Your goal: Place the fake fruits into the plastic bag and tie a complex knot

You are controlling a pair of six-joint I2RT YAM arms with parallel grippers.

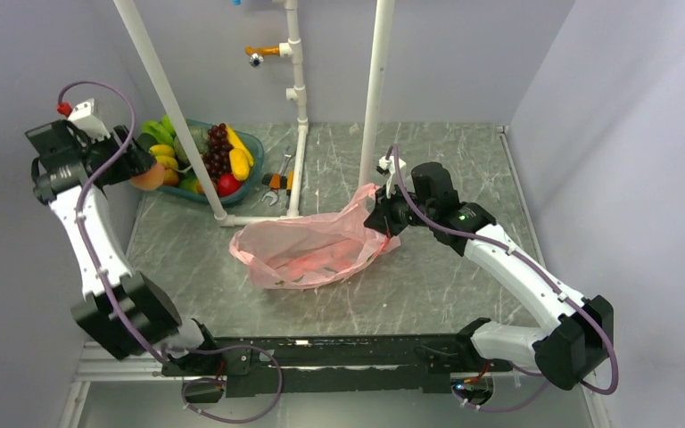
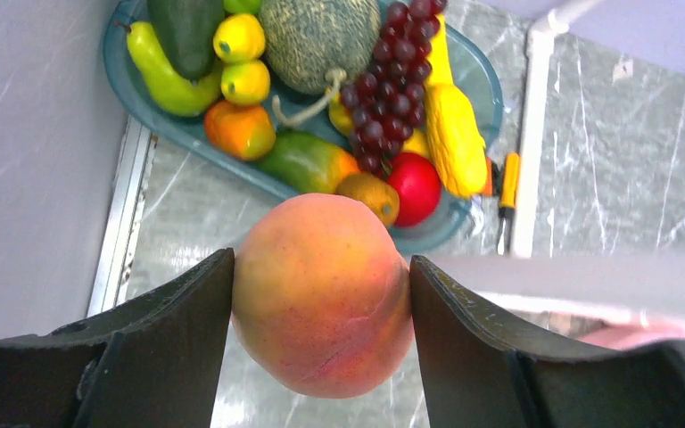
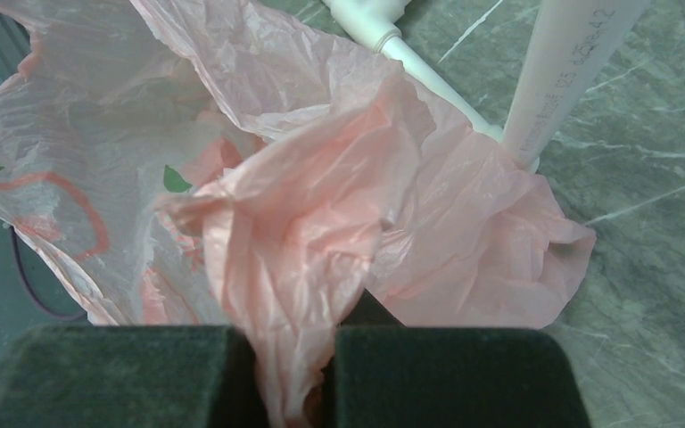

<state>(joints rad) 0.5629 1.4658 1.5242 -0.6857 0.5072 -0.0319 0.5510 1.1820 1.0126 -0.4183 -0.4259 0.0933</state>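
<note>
Left pincer grips the peach-orange fruit between both fingers at my far left, just near of the teal basin, while my right pincer pinches the pink plastic bag's right edge mid-table.

A robot lab cell: plain grey walls, white pipe frame, marble-patterned table.

Two white-shelled arms with black joints, looped purple cables, dark padded tool fingers
</note>
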